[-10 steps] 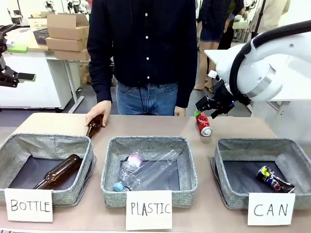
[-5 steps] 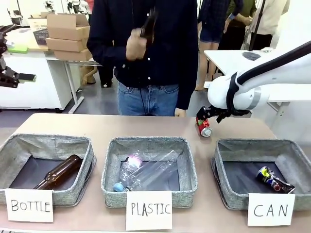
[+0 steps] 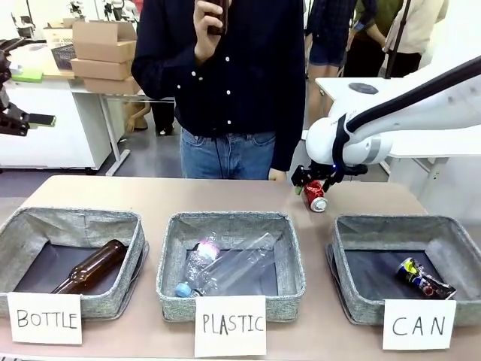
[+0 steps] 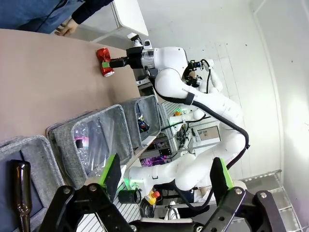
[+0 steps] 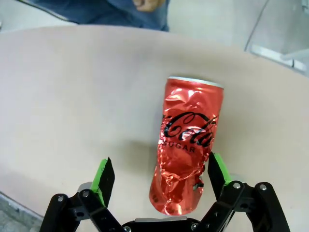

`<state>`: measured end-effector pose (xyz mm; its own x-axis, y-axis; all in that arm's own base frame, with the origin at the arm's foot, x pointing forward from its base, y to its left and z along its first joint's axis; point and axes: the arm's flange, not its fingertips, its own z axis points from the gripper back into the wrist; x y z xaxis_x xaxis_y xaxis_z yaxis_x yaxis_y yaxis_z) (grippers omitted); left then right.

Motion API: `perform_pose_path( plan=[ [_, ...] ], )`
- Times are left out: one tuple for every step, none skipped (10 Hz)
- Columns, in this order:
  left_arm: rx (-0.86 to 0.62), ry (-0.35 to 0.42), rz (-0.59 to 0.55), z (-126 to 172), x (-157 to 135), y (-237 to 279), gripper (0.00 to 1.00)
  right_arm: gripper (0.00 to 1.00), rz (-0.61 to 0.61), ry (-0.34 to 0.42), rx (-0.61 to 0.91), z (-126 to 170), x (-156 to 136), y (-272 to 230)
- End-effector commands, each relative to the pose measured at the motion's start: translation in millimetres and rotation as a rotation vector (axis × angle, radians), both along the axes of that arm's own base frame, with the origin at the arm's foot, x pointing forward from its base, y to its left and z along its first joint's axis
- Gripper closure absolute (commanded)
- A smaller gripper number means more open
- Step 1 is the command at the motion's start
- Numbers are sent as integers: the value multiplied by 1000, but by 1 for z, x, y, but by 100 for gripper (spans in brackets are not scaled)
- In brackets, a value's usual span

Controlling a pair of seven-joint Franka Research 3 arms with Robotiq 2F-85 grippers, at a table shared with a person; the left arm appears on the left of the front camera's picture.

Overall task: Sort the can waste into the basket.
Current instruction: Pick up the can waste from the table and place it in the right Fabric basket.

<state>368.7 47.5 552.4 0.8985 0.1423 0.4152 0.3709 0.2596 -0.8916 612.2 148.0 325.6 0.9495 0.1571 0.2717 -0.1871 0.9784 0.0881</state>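
R gripper (image 5: 157,176) wide open, green pads either side of the red can (image 5: 188,150) at bottom centre of the R wrist frame, lower end of the can between the fingers, no pad touching it that I can see. In front view the same gripper (image 3: 312,179) sits right of centre, at the far table edge, over the red can (image 3: 316,197), which lies on its side on the tan table (image 3: 98,192). L gripper (image 4: 164,181) also wide open, holding nothing, fingers at bottom of the L wrist frame; in front view only a dark bit of that arm shows at far left edge. Person in dark shirt stands top centre, one hand (image 3: 207,34) raised w/ a brown bottle. Three grey baskets along the bottom: BOTTLE basket (image 3: 22,226) lower left w/ a brown glass bottle (image 3: 90,267) inside, PLASTIC basket (image 3: 289,248) centre w/ clear plastic bottles (image 3: 225,267), CAN basket (image 3: 342,256) lower right. Dark can (image 3: 421,277) lies in the CAN basket, toward its right side. Red can is on the table just beyond the CAN basket's upper-left corner, apart from it.
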Motion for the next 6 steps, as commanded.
perform_pose_path(
  plan=[
    [-14,-18,7,1,-1,-1,4,0,-50,9,-45,-1,5,4],
    [-14,-18,7,1,-1,-1,4,0,-49,19,-45,-3,4,3],
    [-14,-18,7,1,-1,-1,4,0,-49,24,-50,-5,3,3],
    [-14,-18,7,1,-1,-1,4,0,-52,30,-57,-8,2,3],
    [-14,-18,7,1,-1,-1,4,8,-70,35,-78,-11,2,3],
    [-14,-18,7,1,-1,-1,4,60,-73,45,-92,-14,1,4]
  ],
)
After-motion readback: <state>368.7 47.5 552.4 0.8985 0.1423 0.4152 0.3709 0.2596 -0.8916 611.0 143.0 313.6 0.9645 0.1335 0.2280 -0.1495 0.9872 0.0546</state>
